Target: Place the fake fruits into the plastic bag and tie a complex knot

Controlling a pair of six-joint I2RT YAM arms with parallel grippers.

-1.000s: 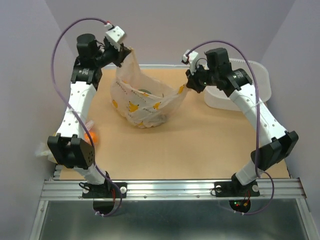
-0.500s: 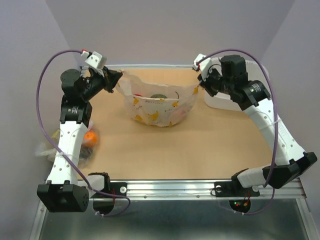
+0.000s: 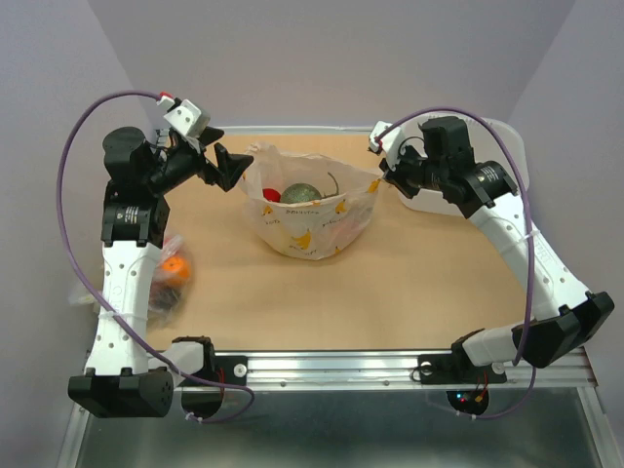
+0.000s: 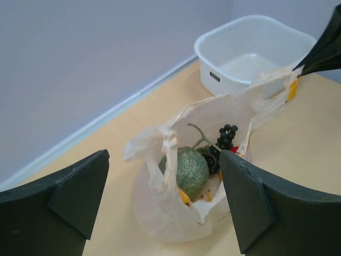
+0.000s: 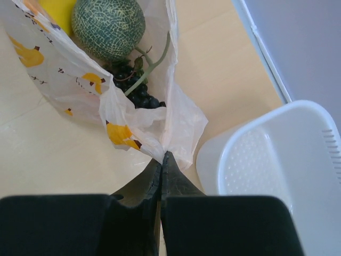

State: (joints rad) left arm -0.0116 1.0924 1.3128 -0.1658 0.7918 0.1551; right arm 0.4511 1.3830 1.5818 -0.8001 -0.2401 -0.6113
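two arms flank the plastic bag [image 3: 310,210], which sits on the tan table [image 3: 409,283] in its far half, a little left of centre. bare tabletop runs wide open from the bag's near side down to the metal rail [image 3: 331,363] at the near edge. only a narrow strip of board shows between the bag and the far wall. room is tighter at the sides. a white tub [image 4: 229,80] fills the far right corner, just behind the right arm. a second bag [image 3: 174,291] holding an orange ball [image 3: 174,265] slumps at the left edge, beside the left arm's lower link.

the left gripper [image 3: 228,168] hangs just beside the bag's left rim with its fingers spread wide and nothing between them. in the left wrist view the bag lies ahead, framed by the two fingers and apart from both. the right gripper [image 5: 161,159] has its fingers pressed together on a pinch of the bag's right rim, holding that side raised toward the tub. the bag's mouth gapes upward, showing a green netted melon [image 3: 302,192], a bunch of dark grapes [image 4: 226,137], a red fruit [image 3: 272,194] and a yellow fruit [image 5: 56,10].
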